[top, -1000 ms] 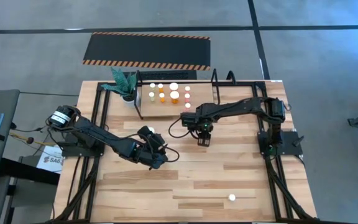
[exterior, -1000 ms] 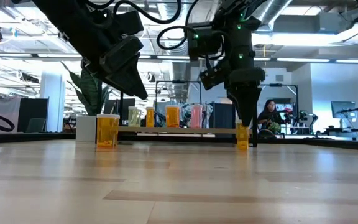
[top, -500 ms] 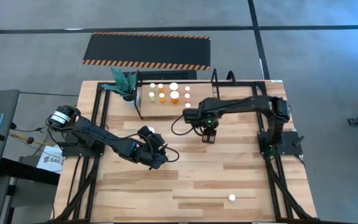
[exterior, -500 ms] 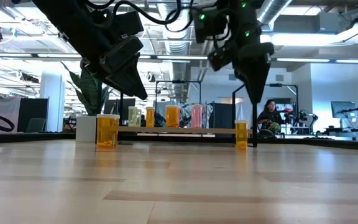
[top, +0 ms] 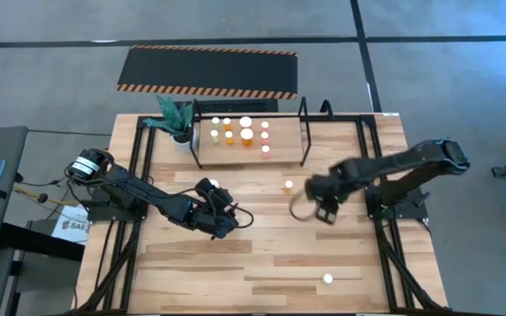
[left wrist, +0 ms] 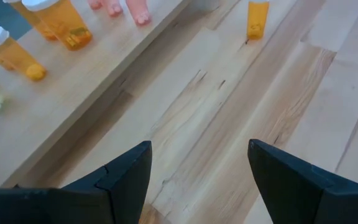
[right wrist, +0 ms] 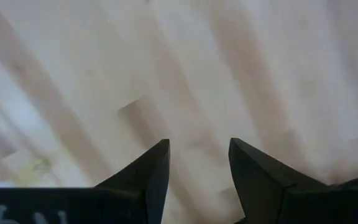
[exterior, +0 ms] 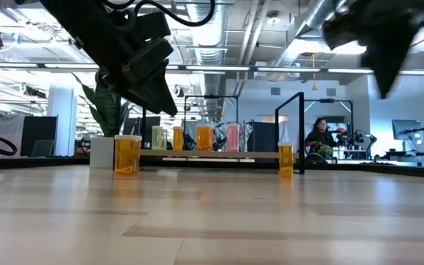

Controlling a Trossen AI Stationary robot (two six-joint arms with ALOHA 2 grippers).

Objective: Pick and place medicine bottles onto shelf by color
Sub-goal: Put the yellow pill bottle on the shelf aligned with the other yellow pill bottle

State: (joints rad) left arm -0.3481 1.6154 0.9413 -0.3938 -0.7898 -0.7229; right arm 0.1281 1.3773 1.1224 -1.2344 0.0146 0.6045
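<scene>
On the left of the desk [top: 262,254] nothing has changed: the left hand [top: 220,219] hangs low over the boards as it did a second ago, its two fingers [left wrist: 129,171] apart with nothing between them, and the large orange bottle [exterior: 127,154] seen in the low view stands near it, untouched. Behind, the shelf [top: 284,140] already carries a row of medicine bottles [top: 247,134], orange ones at the middle and pink ones toward its right end. The change is further right. A small orange bottle [top: 288,185] now stands upright and alone on the desk just in front of the shelf, where the right arm was bent over it a second ago; that arm has since swung away toward its own side, and the right hand [top: 323,213] now sits well clear of the bottle, fingers [right wrist: 148,174] apart and empty over bare wood. Judging by this, the bottle has been let go short of the shelf and still needs placing. Another white-capped bottle [top: 328,279] waits near the front edge, likely the next pick.
</scene>
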